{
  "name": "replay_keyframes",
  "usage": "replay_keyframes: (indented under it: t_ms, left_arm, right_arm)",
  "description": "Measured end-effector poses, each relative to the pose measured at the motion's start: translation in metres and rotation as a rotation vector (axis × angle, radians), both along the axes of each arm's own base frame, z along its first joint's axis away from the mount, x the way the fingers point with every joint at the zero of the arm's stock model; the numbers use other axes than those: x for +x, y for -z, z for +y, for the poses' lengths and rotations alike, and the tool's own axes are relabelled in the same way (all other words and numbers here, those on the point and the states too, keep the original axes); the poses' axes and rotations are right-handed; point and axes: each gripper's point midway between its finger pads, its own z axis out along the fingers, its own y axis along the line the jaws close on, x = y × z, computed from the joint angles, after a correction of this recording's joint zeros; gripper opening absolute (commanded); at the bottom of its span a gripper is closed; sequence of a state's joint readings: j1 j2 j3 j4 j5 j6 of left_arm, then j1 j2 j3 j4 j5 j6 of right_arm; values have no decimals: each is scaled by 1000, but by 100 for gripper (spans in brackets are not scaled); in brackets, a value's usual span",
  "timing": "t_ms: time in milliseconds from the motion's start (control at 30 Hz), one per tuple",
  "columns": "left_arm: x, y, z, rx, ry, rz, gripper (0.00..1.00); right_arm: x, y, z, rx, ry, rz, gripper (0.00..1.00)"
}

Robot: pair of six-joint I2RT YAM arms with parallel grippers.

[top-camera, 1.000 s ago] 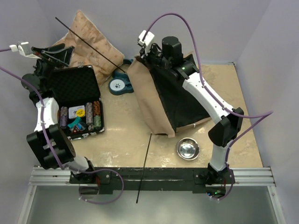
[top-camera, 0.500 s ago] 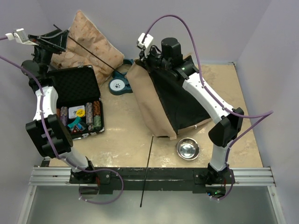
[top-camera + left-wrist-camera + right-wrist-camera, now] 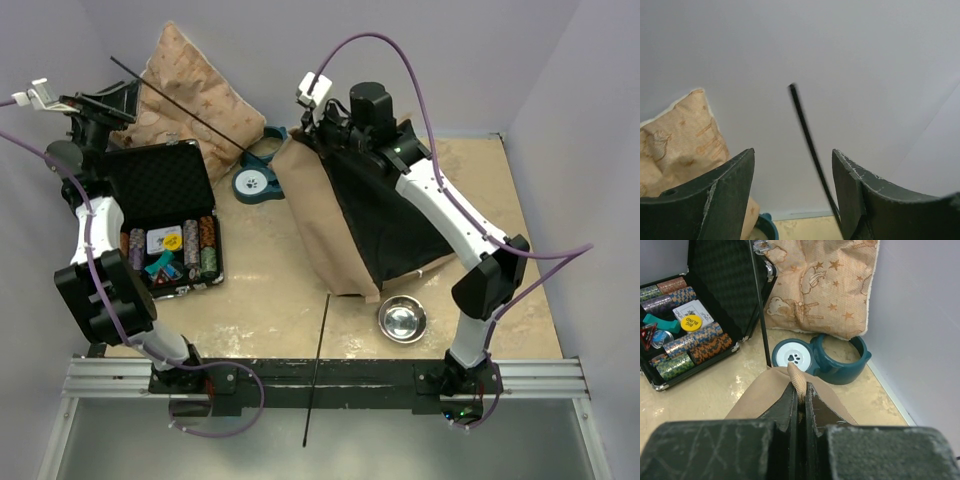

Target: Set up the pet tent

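Two grippers: right gripper [image 3: 799, 388] clenched on the fabric peak of the pet tent [image 3: 322, 215], which sits slumped mid-table. Left gripper [image 3: 792, 167] is high beside the pillow [image 3: 190, 95], jaws spread, with a thin pole [image 3: 807, 132] running between them.
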State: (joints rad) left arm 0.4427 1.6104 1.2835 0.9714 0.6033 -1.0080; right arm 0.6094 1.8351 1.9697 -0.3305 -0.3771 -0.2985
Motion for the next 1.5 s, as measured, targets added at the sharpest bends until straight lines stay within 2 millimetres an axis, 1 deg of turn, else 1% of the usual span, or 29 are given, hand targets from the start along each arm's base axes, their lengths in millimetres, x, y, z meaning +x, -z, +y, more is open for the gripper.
replay_keyframes:
  t_ms: [100, 200, 333, 533, 600, 700, 867, 900, 1000, 1033, 1067, 1167, 1267, 1300, 1400, 1500]
  left_arm:
    - [-8, 16, 7, -17, -12, 39, 69]
    - [-10, 21, 7, -28, 1, 49, 70]
    - [-13, 16, -1, -22, 34, 36, 70]
    - [-10, 0, -9, -1, 66, -13, 69]
    - [-9, -4, -11, 0, 76, -24, 68]
    - [-6, -7, -12, 4, 84, -33, 61]
    - [1, -11, -10, 8, 93, -42, 41]
    - [3, -13, -10, 11, 93, -45, 35]
    - [5, -14, -11, 17, 99, -51, 6]
    - [5, -15, -13, 24, 102, -53, 0]
    - [5, -15, -15, 29, 107, -53, 0]
    - [10, -14, -30, 74, 114, -43, 0]
    - [17, -8, -53, 167, 106, -13, 0]
    - [18, -6, -64, 214, 101, -7, 0]
    - [11, -5, -100, 377, 104, -10, 0]
    - [-3, -4, -132, 558, 104, -37, 0]
  right_arm:
    - [-4, -2, -3, 1, -1, -1, 0]
    - [-7, -5, -3, 5, -8, -4, 0]
    - [-8, -4, -3, 5, -13, -1, 0]
    - [-10, -3, -2, 3, -27, 3, 0]
    - [-11, -3, -1, 3, -32, 5, 0]
    - [-12, -2, -1, 3, -35, 6, 0]
    - [-13, -1, 0, 3, -41, 9, 0]
    - [-13, -1, 0, 3, -44, 9, 0]
    - [-16, 0, 1, -1, -62, 14, 0]
    - [-17, 1, 2, -2, -69, 15, 0]
    - [-18, 2, 2, -3, -78, 18, 0]
    - [-27, 9, 4, -19, -116, 48, 0]
    - [-36, 15, 7, -29, -164, 93, 0]
    - [-38, 18, 7, -32, -176, 109, 0]
    - [-43, 31, 9, -38, -207, 168, 0]
    - [-48, 43, 13, -35, -238, 230, 0]
